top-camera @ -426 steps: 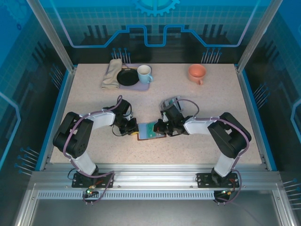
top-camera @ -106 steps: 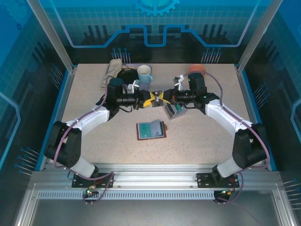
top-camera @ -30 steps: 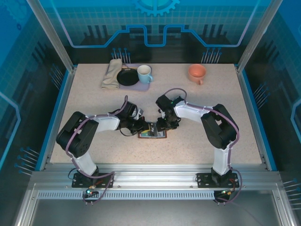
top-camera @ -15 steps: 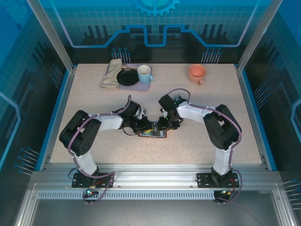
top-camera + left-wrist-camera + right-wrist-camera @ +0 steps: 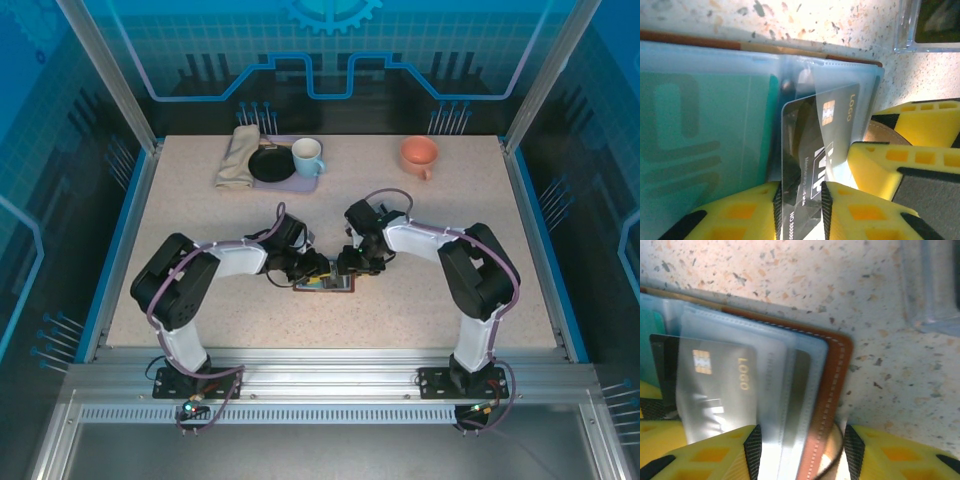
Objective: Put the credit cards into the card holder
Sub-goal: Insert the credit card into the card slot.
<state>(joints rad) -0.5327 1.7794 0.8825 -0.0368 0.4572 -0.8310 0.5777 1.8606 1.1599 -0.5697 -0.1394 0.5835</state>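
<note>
Card holder (image 5: 324,283) lies open on worktop (image 5: 200,215), mid-front. Left fingers (image 5: 800,210) narrow, straddling a dark card (image 5: 812,165) half-slid into a clear sleeve of the holder. Right fingers (image 5: 800,450) parted around the holder's brown edge (image 5: 827,405). Teal card (image 5: 700,150) sits in adjacent sleeve.

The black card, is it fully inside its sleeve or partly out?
Partly out: the black card sits under the clear sleeve, lower end outside, between the left pincer's fingers.
</note>
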